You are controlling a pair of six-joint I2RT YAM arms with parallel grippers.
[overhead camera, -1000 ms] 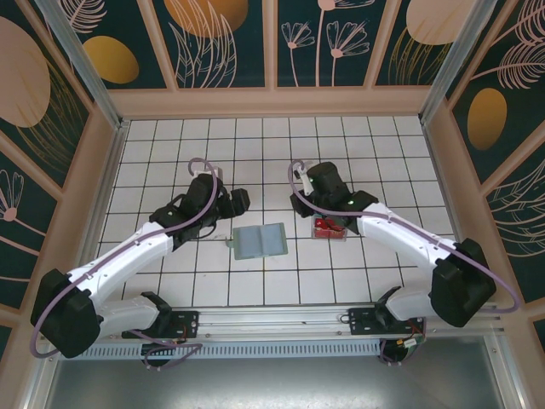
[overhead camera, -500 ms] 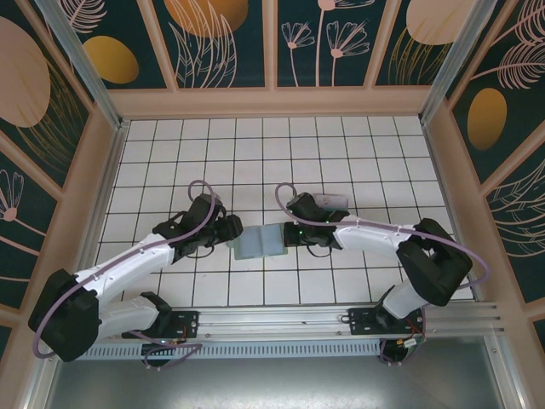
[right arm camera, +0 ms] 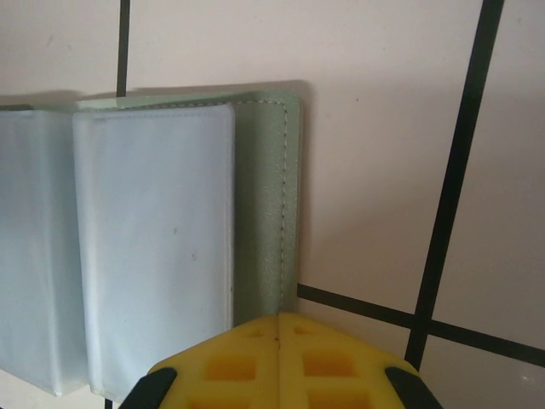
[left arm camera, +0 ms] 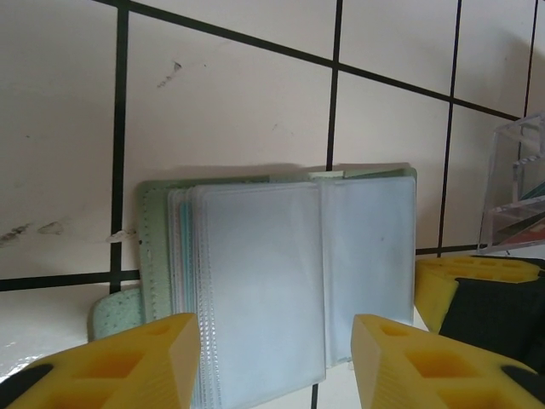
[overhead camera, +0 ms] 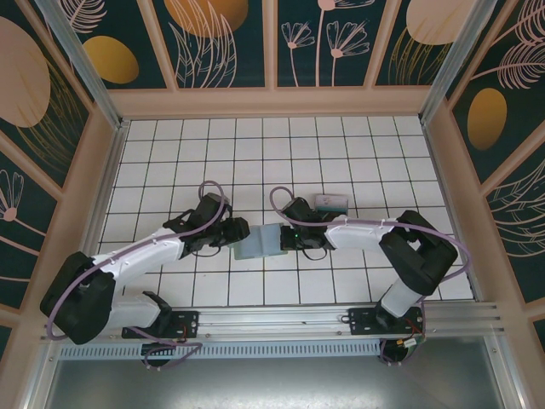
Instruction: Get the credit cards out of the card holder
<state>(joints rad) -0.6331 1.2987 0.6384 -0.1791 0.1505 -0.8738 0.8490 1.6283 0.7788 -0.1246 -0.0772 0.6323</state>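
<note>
Looking from the top camera, where's the card holder (overhead camera: 262,243)?

Lying open on the white tiled table (overhead camera: 170,153), directly between the two sets of fingers. The left gripper (overhead camera: 240,233) is at its left edge and the right gripper (overhead camera: 288,238) at its right edge, both low over it.

And the credit cards (overhead camera: 330,203)?

Beyond the right fingers and a little to their right, apart from the holder, sitting in a small clear box.

What does the left wrist camera give?

The left fingers (left arm camera: 128,362) are half open and closing, one on either side of the holder's near edge. Ahead of them the bluish-grey sleeves lie fanned out on the sage cover, with a small green tab poking out beside the left-hand finger. A yellow finger of the other arm touches the holder's right edge. Past that stands the wall of the clear box (left arm camera: 511,162), with teal and reddish edges showing through it.

And the right wrist?

The right fingers (right arm camera: 230,362) are clenched together, meeting along one seam, with their tips right at the stitched green border of the cover. Whether a bit of that border is nipped between them I can't tell. The pale sleeves lie ahead and to the left of the tips, and bare tile is to the right.
</note>
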